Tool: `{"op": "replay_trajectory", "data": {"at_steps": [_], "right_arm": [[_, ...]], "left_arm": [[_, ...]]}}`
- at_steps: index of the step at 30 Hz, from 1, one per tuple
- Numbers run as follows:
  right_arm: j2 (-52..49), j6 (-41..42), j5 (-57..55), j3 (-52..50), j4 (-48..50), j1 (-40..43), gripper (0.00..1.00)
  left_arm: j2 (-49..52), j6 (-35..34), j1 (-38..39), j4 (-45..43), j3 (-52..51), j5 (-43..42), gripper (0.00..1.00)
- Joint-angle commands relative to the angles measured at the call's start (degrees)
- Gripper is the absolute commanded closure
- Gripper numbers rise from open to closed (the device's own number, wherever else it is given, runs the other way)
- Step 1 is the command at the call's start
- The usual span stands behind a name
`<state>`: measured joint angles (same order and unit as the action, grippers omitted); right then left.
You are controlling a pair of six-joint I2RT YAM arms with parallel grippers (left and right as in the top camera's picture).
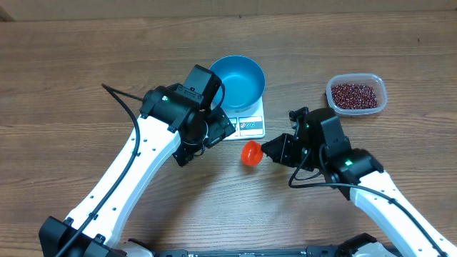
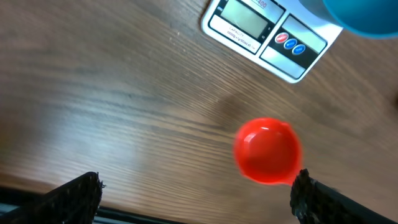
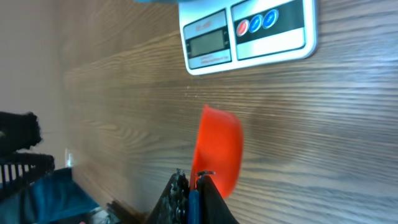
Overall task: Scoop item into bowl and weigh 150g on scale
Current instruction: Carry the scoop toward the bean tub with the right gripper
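Nearest the robot, a small round orange-red plastic scoop (image 1: 250, 153) is held just above the brown wooden desk (image 1: 86, 64) by the right fingers (image 3: 186, 200), which are pressed together on its handle end; the handle itself is hidden behind them. The cup of the scoop is seen to be empty in the left wrist view. Just beyond it, the left fingers (image 2: 71, 199) are spread wide apart with nothing between them, poised over bare wood beside the scoop and near the front edge of the small white rectangular kitchen scale (image 1: 246, 126). The round deep bright blue bowl (image 1: 239, 78) is set on the scale and no beans can be made out in it; the display cannot be read. Farthest off, to the right and well apart from the bowl, the many small dark red-maroon beans (image 1: 353, 93) are heaped in a clear rectangular plastic container (image 1: 381, 97). The step in hand is judged to be the very start of scooping: the tool is grasped but not yet loaded. The next move would call for the scoop to be carried out to the container, tipped rim-down into the heap, drawn through it and levelled before anything is brought to the bowl
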<state>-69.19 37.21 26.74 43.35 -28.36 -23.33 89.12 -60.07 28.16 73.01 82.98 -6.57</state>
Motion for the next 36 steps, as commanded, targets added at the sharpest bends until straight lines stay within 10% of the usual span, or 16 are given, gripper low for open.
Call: {"op": "replay_trajectory", "data": {"at_steps": [1, 9, 19, 36], "right_arm": [[0.07, -5.46, -7.48, 6.23, -7.13, 0.55, 0.96], [0.07, -5.79, -18.71, 11.65, -20.39, 0.55, 0.96], [0.09, -4.22, -22.93, 14.95, -26.49, 0.55, 0.96], [6.38, 1.9, -30.56, 17.75, -34.03, 0.59, 0.96]], "left_arm": [[0.35, 9.16, 0.37, 0.07, 0.37, 4.31, 0.0], [0.35, 9.14, 0.37, -1.33, 0.37, 5.14, 0.05], [0.35, 11.78, 0.37, -1.99, 0.37, 11.63, 0.96], [0.35, 26.21, 9.99, -12.94, -4.98, 18.05, 0.96]]}}
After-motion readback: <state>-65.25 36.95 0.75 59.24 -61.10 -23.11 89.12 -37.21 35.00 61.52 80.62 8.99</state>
